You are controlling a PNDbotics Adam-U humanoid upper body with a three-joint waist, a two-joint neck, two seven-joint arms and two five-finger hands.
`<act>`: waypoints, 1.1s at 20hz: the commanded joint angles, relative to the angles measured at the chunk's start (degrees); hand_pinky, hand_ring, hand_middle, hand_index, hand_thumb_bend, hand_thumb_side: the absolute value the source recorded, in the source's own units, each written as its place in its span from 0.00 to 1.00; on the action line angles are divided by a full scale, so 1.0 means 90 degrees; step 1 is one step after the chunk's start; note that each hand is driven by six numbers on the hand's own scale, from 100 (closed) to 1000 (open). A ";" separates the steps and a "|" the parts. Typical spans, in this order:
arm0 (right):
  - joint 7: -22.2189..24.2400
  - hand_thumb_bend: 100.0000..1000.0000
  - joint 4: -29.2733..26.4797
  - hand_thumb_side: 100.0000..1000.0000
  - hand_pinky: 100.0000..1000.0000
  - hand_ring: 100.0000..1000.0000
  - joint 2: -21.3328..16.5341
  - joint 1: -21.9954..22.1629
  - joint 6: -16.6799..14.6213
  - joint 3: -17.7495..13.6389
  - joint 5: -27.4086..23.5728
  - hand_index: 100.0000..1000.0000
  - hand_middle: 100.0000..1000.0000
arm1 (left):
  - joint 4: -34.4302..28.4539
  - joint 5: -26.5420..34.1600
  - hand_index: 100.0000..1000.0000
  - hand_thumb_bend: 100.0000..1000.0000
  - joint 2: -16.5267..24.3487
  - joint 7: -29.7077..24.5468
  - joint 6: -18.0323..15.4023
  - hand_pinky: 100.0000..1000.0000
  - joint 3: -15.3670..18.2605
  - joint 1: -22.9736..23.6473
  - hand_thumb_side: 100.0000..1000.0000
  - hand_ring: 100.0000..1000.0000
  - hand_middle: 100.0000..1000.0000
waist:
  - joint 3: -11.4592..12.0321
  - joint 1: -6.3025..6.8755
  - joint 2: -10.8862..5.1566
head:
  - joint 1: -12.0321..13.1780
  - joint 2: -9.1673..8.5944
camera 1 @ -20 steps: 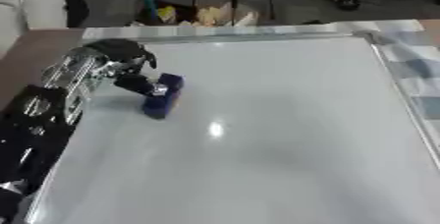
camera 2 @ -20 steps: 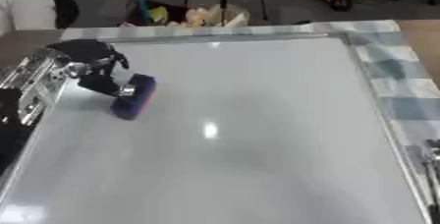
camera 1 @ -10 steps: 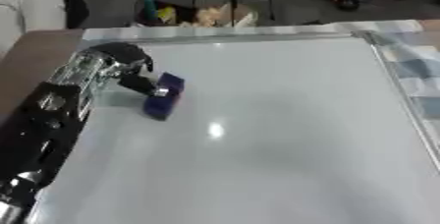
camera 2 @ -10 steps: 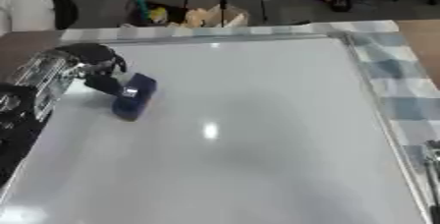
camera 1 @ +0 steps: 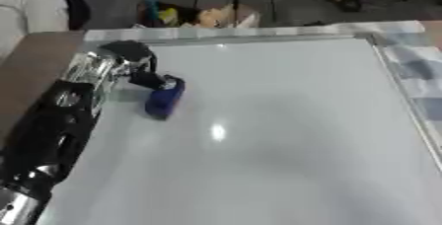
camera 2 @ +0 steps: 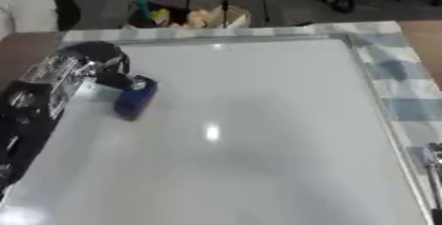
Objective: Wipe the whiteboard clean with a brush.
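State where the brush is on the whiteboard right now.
In the left eye view, the blue brush lies on the whiteboard near its far left corner, touched by the left hand, just inside the left edge.

whiteboard (camera 1: 285, 135): open right of brush (camera 1: 163, 97) | obstacle: raised frame (camera 2: 373, 91)

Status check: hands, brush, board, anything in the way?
Left hand touching blue brush, upper-left of whiteboard. Right hand at the lower right edge of view. Board shows no marks, nothing blocking.
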 commanded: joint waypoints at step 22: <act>0.0013 0.00 -0.0096 0.85 0.75 0.84 -0.0021 -0.0014 0.0008 -0.0021 -0.0070 0.76 0.63 | -0.0306 -0.0042 0.65 0.41 0.0065 -0.0483 -0.0492 0.28 -0.0118 -0.0050 1.00 0.45 0.44 | 0.0130 -0.0034 -0.0313 | -0.0101 0.0169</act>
